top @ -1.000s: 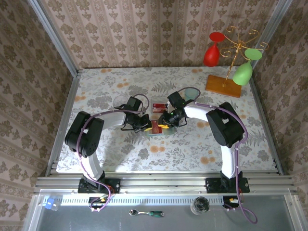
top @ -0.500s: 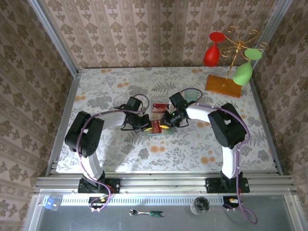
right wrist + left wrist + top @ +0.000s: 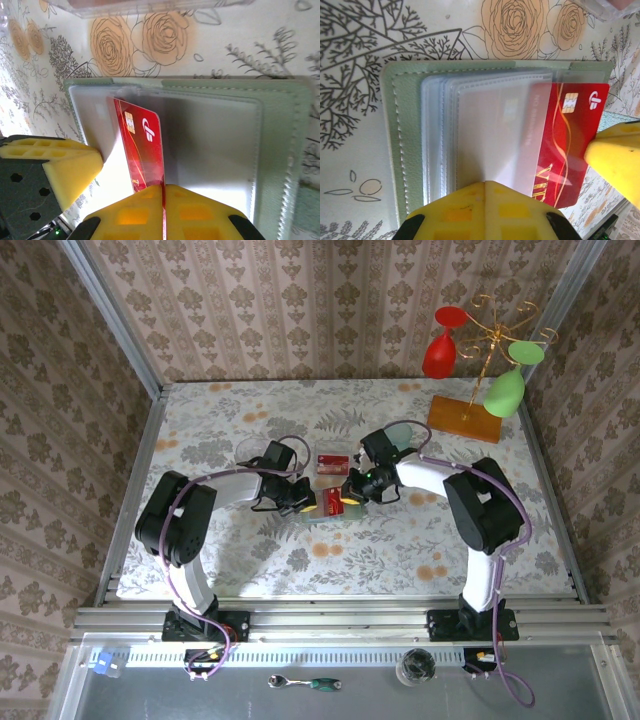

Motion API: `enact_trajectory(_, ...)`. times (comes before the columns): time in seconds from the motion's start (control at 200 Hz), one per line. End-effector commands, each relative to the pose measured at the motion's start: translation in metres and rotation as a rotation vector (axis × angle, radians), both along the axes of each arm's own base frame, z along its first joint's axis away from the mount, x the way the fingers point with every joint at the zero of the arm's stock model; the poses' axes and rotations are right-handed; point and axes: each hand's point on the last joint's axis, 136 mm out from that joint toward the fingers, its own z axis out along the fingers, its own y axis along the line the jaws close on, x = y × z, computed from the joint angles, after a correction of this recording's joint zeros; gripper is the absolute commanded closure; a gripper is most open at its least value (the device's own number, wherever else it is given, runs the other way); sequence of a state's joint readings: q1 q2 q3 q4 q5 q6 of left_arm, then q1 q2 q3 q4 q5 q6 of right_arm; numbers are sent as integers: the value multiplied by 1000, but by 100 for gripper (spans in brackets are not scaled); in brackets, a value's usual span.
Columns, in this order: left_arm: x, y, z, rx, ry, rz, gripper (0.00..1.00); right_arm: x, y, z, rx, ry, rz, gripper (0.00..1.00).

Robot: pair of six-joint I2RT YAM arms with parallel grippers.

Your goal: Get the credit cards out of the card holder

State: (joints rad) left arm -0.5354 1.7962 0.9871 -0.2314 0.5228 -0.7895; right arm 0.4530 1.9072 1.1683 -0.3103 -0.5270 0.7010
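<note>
- The red credit card (image 3: pixel 142 145) is only half out of its clear sleeve (image 3: pixel 490 135); if the sleeve drags, the open card holder (image 3: pixel 402 150) may lift from the surface (image 3: pixel 350 60), or the card may slip.
- Right gripper (image 3: pixel 163 197): jaws closed tight on this card's edge.
- Left gripper (image 3: pixel 485 192): jaws fully closed at the holder's edge, pinning it, I judge.

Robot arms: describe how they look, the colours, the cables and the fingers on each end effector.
The left arm and right arm share one build: white tubular links, bulky black joint housings, and a purple cable looping along each. The left end effector and right end effector are black-bodied, with yellow fingers moulded with a grid of square recesses.
</note>
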Motion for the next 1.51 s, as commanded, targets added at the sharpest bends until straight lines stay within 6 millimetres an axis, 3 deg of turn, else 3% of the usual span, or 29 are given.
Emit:
enact_trajectory(0.0,-1,4,-4,18,19,3,100,-8,-16,4,-73,-9,14,92)
enact_trajectory(0.21,1,6,-3,16,16,11,100,-5,-21,13,-108,-50,24,93)
enact_trajectory(0.57,1,4,-4,11,18,9,100,-6,1,16,-102,-51,63,91)
enact_trajectory(0.725,1,4,-4,8,19,7,100,-5,6,19,-93,-52,50,85)
enact_trajectory(1.06,2,5,-2,1,12,10,100,-1,3,20,-125,-67,43,91)
enact_trajectory(1.5,17,8,36,-90,-68,41,100,6,-9,55,-154,-181,99,100)
